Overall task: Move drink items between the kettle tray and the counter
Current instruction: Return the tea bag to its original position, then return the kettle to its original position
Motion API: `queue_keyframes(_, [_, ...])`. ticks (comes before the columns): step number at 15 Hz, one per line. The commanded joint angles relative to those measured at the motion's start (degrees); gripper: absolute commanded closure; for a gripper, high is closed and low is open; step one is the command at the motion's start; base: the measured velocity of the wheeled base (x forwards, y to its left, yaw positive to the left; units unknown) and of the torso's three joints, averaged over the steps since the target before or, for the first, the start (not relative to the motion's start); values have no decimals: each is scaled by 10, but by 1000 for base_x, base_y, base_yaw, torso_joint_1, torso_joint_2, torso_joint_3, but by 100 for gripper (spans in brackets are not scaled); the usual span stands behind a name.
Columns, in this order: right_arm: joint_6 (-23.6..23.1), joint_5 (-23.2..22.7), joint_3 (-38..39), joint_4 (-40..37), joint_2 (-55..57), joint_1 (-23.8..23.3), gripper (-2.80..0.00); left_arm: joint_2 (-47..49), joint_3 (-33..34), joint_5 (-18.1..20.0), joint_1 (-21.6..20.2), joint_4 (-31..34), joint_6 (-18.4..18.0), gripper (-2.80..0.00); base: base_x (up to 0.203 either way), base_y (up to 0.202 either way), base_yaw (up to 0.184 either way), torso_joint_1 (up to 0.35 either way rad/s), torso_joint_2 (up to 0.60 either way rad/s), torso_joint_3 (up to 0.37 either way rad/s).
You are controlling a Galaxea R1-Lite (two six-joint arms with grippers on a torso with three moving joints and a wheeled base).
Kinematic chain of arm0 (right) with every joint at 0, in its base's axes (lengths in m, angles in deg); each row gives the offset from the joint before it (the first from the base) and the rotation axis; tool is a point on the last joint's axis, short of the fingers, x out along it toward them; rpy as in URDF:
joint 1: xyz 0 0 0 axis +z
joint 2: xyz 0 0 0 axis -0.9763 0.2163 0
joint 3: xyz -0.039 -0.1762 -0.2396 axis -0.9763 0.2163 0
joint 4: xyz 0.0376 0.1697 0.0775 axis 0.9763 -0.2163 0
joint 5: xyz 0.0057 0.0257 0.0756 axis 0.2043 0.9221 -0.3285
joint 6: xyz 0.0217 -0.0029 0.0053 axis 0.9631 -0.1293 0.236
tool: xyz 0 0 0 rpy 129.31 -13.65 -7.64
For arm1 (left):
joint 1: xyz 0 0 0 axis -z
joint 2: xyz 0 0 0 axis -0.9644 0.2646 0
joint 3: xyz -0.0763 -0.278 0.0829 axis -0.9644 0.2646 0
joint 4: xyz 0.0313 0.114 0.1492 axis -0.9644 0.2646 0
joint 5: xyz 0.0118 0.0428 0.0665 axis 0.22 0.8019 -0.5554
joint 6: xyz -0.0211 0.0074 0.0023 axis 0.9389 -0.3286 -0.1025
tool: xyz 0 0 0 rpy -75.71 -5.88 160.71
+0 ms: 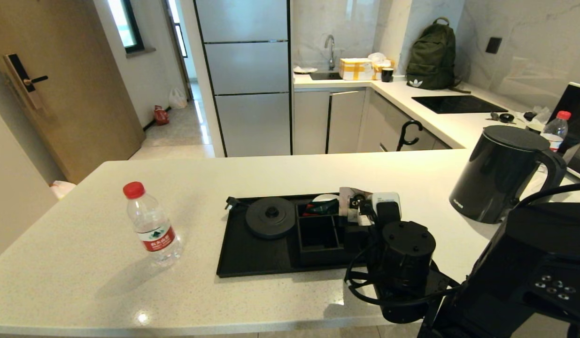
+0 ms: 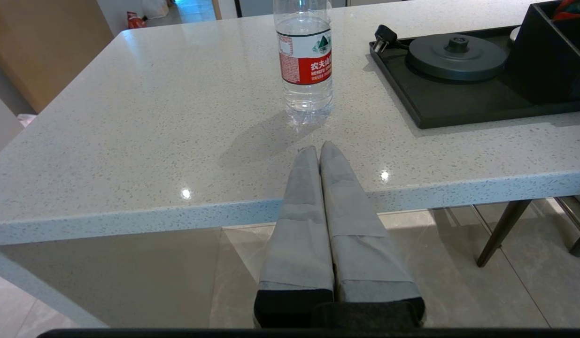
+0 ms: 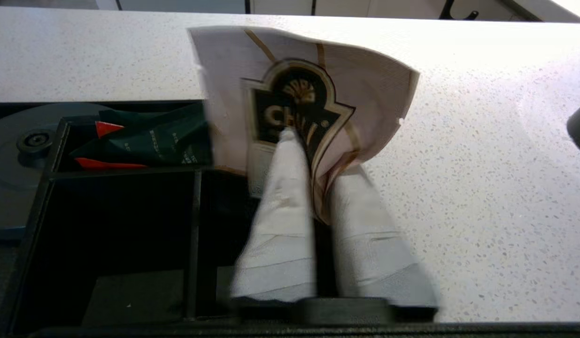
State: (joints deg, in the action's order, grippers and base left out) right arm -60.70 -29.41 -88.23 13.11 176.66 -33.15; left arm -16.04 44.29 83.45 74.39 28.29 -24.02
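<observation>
The clear water bottle point(image 1: 151, 225) point(image 2: 305, 56) with its red cap stands upright on the white speckled counter point(image 1: 73, 267), left of the black kettle tray point(image 1: 252, 258) point(image 2: 459, 105). The black kettle point(image 1: 498, 173) stands on the counter to the tray's right, off its round base point(image 1: 270, 217). My right gripper point(image 1: 360, 206) point(image 3: 318, 155) is shut on the pinkish tea sachet point(image 1: 348, 195) point(image 3: 369, 89), held above the right edge of the compartment box point(image 1: 318, 237) point(image 3: 50, 188). My left gripper point(image 2: 319, 148) is shut and empty, over the counter's front edge, short of the bottle.
Dark green sachets point(image 3: 149, 141) lie in the box's far compartment. A second bottle point(image 1: 555, 126) stands behind the kettle by a dark screen. The kettle plug point(image 2: 382, 37) rests at the tray's far left corner. The right arm's black links point(image 1: 407, 263) overhang the front right.
</observation>
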Motion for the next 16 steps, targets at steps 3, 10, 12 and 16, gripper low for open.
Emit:
queue_keyframes(3, [0, 3, -2, 4, 3, 0, -280, 0, 0, 0, -1, 0, 0, 0, 0, 0, 0, 0, 0, 0])
queue_keyframes(10, [-8, 3, -1, -7, -31, 0, -280, 1, 0, 0, 0, 0, 0, 0, 0, 0, 0, 0, 0, 0])
queue_keyframes(12, [-9, 4, -2, -40, -94, -7, -280, 0, 0, 0, 0, 0, 0, 0, 0, 0, 0, 0, 0, 0])
queue_keyframes(16, [-4, 7, -6, -187, -262, -77, -280, 1, 0, 0, 0, 0, 0, 0, 0, 0, 0, 0, 0, 0])
